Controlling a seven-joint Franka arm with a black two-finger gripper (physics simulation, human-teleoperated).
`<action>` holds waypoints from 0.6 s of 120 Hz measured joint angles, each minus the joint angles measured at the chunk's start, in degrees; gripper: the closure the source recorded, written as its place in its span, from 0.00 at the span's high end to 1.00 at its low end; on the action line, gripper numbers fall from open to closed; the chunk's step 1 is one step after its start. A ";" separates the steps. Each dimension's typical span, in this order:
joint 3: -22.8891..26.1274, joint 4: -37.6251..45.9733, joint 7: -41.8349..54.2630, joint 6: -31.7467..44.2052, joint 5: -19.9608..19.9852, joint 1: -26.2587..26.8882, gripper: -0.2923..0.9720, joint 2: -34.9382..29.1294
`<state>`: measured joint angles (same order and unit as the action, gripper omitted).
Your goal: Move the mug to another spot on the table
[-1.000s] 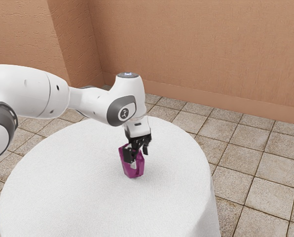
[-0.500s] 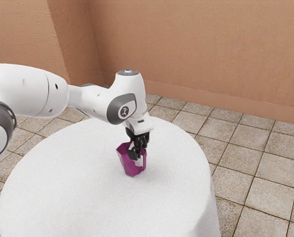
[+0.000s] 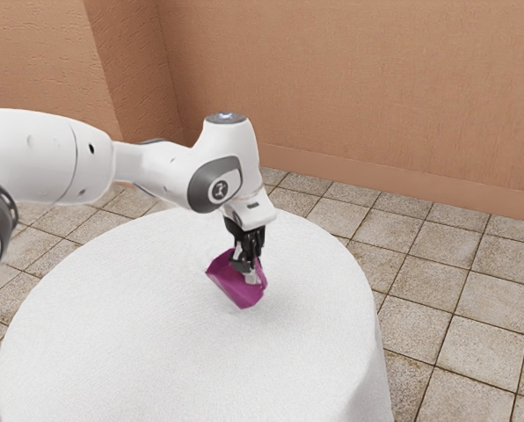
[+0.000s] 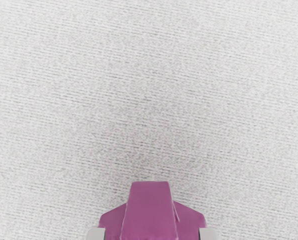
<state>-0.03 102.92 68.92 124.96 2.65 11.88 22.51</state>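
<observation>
Your magenta mug is near the middle of the round white bench, tipped well off upright. Its lowest corner is at or just above the cloth (you cannot tell whether it touches). The tool comes down on it from above, its black fingers drawn close together and pinching the mug's upper part from two sides. In the wrist view the mug lies right under the hand, with bare bench cloth beyond it. The white arm reaches in from the exterior view's left — tiled floor and a tan wall lie behind.
</observation>
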 joint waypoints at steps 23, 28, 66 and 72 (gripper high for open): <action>-0.05 -0.05 -1.13 0.04 -0.68 0.22 0.28 -1.08; -0.13 0.01 -1.34 -0.08 -0.93 0.23 0.27 -1.86; -4.70 4.00 -4.29 -4.79 -3.83 0.19 0.22 -8.15; -5.43 5.48 -4.79 -5.30 -4.05 0.15 0.21 -8.49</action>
<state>-5.46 108.39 64.14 119.66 -1.39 12.03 14.02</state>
